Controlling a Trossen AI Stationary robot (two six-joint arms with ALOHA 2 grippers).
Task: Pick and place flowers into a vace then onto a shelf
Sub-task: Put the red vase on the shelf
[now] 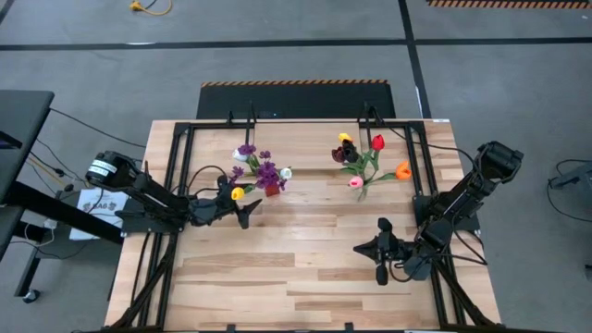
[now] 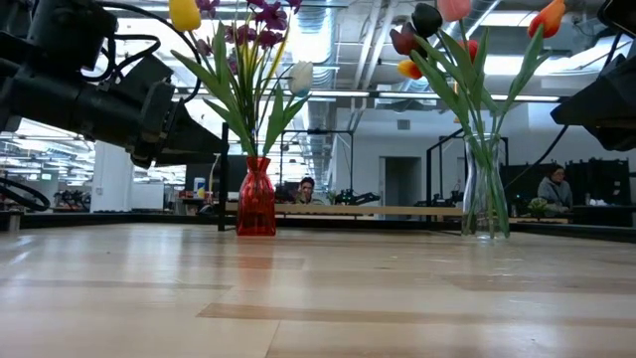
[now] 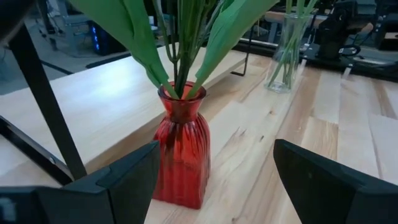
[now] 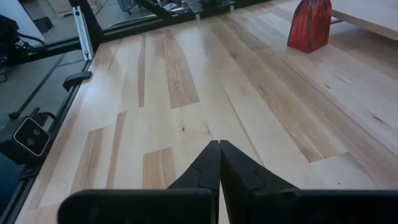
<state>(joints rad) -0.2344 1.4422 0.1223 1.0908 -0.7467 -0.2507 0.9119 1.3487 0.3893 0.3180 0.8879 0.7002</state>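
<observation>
You have no writing you can read here: the white label (image 1: 92, 203) beside the left arm's base carries print, but it is too small to make out.

You have 2 containers on the table (image 1: 305, 277). The red ribbed vase (image 3: 180, 152) stands upright on the tabletop just in front of the shelf (image 3: 93, 93); it holds green stems and broad leaves, and from above its bunch of flowers (image 1: 262, 171) shows purple blossoms, a white tulip and a yellow one. The clear glass vase (image 2: 484, 189) stands upright farther along toward the right arm's side, holding a 2nd bunch (image 1: 365, 157) with red, orange, pink, yellow and dark tulips. Neither vase is on the shelf.

Your left gripper (image 3: 214, 180) sits low at the red vase with its fingers spread wide apart; the vase stands beyond their tips, close to 1 finger, and you cannot tell whether that finger touches the glass. Your right gripper (image 4: 219, 163) has its fingers pressed together on nothing, hanging over bare planks well apart from both vases.
</observation>
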